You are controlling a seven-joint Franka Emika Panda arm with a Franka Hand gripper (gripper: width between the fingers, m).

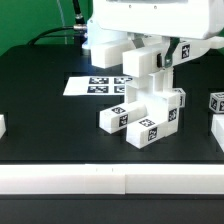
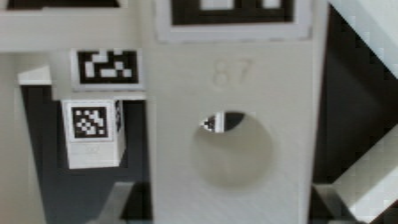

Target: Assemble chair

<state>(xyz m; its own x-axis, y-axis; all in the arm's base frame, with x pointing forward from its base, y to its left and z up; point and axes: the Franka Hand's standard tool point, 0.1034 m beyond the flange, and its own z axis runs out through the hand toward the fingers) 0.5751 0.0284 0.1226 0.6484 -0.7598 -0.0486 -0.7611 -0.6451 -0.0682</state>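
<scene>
Fingers [image 2: 125, 203] are clamped on the flat flanks of a level chair beam [image 1: 141, 66]. The beam lies over the joined chair parts [image 1: 146, 112] mid-bench [image 1: 40, 110], near the marker board [image 1: 100, 86]; contact cannot be confirmed. Judged rigid, light, smooth plastic, best gripped on its flat sides.

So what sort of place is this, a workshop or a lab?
Most likely a robotics lab bench rather than a workshop: a black table edged by a white rail, a marker board lying flat on it, and white chair parts carrying square black-and-white tags.
</scene>
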